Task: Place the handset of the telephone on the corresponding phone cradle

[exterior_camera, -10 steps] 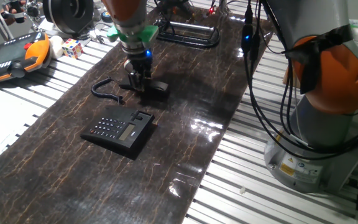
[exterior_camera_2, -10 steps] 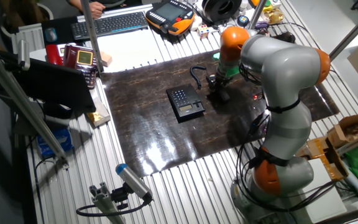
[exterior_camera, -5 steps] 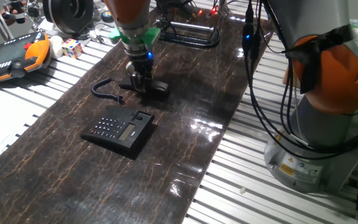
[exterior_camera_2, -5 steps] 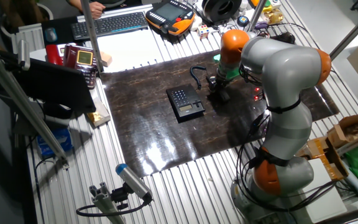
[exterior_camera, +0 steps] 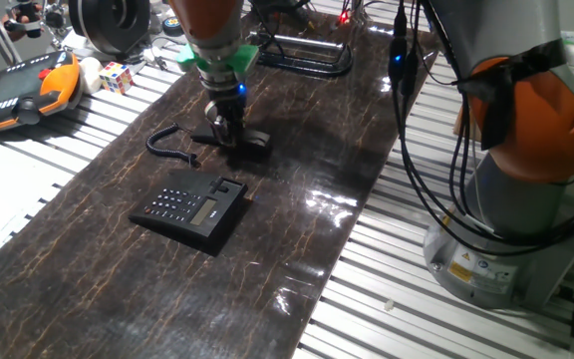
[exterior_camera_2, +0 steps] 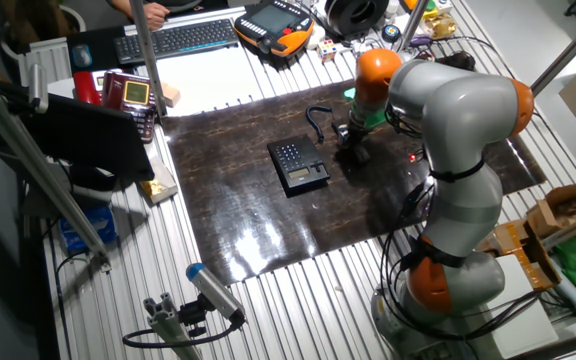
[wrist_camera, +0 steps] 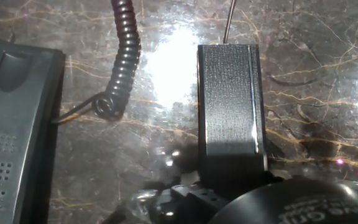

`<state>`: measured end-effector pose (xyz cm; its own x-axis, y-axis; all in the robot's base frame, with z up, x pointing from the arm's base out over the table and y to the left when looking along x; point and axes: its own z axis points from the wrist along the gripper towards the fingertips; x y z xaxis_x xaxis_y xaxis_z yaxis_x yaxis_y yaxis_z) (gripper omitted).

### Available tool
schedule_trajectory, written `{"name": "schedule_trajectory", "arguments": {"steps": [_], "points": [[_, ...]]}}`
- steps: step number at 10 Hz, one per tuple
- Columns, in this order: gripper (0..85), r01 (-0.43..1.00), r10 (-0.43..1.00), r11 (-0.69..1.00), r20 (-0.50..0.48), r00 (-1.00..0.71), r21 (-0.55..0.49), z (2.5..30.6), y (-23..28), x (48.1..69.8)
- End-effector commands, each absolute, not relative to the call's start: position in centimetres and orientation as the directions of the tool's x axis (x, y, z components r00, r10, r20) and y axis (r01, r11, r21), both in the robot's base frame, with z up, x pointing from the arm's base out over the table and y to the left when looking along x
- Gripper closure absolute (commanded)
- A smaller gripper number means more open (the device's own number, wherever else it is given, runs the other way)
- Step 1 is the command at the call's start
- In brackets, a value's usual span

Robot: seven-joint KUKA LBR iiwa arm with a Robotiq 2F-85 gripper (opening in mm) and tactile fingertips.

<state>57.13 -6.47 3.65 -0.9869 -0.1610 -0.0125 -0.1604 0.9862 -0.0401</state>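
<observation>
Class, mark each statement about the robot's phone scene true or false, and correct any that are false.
1. The handset lies in the phone cradle. False: it lies on the dark mat, apart from the telephone, with the cradle strip bare.
2. The gripper is down at the handset. True.
3. A coiled cord lies on the mat beside the handset. True.
4. The telephone stands on the bare metal slats. False: it rests on the dark marbled mat.
5. An orange-and-black pendant controller lies off the mat on the slatted table. True.
</observation>
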Motion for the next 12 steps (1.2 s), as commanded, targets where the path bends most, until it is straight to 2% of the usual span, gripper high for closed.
{"name": "schedule_trajectory", "arguments": {"steps": [1, 4, 9, 12], "points": [[38.0, -0.164, -0.164, 0.986, -0.014, -0.986, -0.032, 3.6, -6.5, 57.1], [45.0, -0.168, -0.169, 0.985, -0.016, -0.985, -0.034, 4.0, -6.3, 57.2], [60.3, -0.143, -0.142, 0.989, 0.031, -0.989, -0.025, 7.9, -5.2, 57.7], [60.3, -0.088, -0.086, 0.995, 0.057, -0.995, -0.037, 10.9, -2.6, 58.3]]}}
